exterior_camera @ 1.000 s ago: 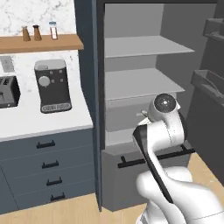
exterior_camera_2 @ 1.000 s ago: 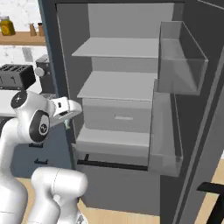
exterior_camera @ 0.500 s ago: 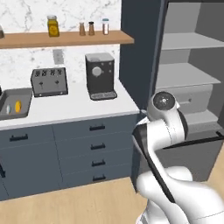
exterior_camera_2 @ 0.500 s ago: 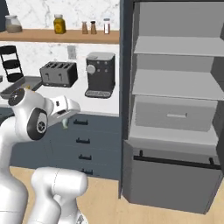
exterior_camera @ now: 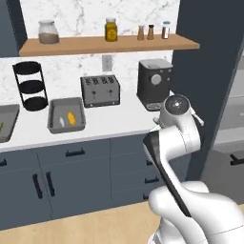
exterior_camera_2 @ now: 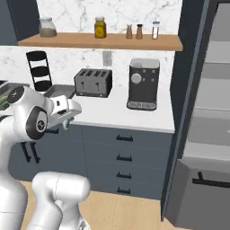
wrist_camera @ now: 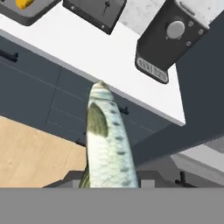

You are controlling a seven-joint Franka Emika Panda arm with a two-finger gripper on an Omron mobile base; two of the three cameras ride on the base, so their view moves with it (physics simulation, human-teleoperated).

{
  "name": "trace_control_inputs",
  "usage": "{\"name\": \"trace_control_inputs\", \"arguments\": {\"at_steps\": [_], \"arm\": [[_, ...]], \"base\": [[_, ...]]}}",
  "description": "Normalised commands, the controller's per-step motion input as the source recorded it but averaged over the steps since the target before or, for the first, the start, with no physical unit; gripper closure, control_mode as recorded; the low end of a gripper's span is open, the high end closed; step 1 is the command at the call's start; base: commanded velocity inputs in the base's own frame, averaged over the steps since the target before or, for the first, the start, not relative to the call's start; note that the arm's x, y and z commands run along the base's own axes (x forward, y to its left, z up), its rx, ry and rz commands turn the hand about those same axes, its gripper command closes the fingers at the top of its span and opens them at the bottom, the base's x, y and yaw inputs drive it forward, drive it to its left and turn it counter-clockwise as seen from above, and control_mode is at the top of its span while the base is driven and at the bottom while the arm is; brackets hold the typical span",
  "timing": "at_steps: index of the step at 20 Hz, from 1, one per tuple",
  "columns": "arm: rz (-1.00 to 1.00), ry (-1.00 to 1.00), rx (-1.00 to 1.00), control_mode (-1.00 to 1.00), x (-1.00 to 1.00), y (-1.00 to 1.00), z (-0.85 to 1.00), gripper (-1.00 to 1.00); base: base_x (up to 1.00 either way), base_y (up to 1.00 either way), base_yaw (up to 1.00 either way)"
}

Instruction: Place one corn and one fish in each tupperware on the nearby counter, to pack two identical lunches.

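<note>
A silver-grey scaly fish (wrist_camera: 109,140) stands between the fingertips of my gripper (wrist_camera: 109,178), which is shut on it. The gripper (exterior_camera_2: 67,122) hangs in front of the counter (exterior_camera: 114,126), out over the floor. One tupperware (exterior_camera: 52,125) sits left of the toaster and holds a yellow corn (exterior_camera: 71,117) and a small pale fish (exterior_camera: 62,122). Its corner (wrist_camera: 37,15) and that corn (wrist_camera: 22,3) show at the upper left of the hand view. A second tupperware (exterior_camera: 9,125) lies at the far left edge, with a green corn (exterior_camera: 1,127) in it.
On the counter stand a dark toaster (exterior_camera: 100,90), a black coffee machine (exterior_camera: 155,85) and a black tiered rack (exterior_camera: 29,86). A wooden shelf (exterior_camera: 109,44) with jars runs above. Blue-grey drawers (exterior_camera_2: 126,157) are below, and the dark open fridge (exterior_camera_2: 202,112) is at the right.
The whole picture has swung from the open fridge to the counter, so the base has moved. The gripper stays shut on the fish.
</note>
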Motion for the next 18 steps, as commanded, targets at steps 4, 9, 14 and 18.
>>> {"name": "trace_control_inputs", "arguments": {"at_steps": [4,9,14,18], "arm": [[0.00,0.00,0.00,1.00,0.00,0.00,0.00,1.00],[0.00,0.00,0.00,1.00,0.00,0.00,0.00,1.00],[0.00,0.00,0.00,1.00,0.00,0.00,0.00,1.00],[0.00,0.00,0.00,1.00,0.00,0.00,0.00,1.00]], "base": [[0.70,1.00,-0.01],[0.64,1.00,-0.03],[0.41,1.00,-0.04],[0.37,1.00,-0.06]]}}
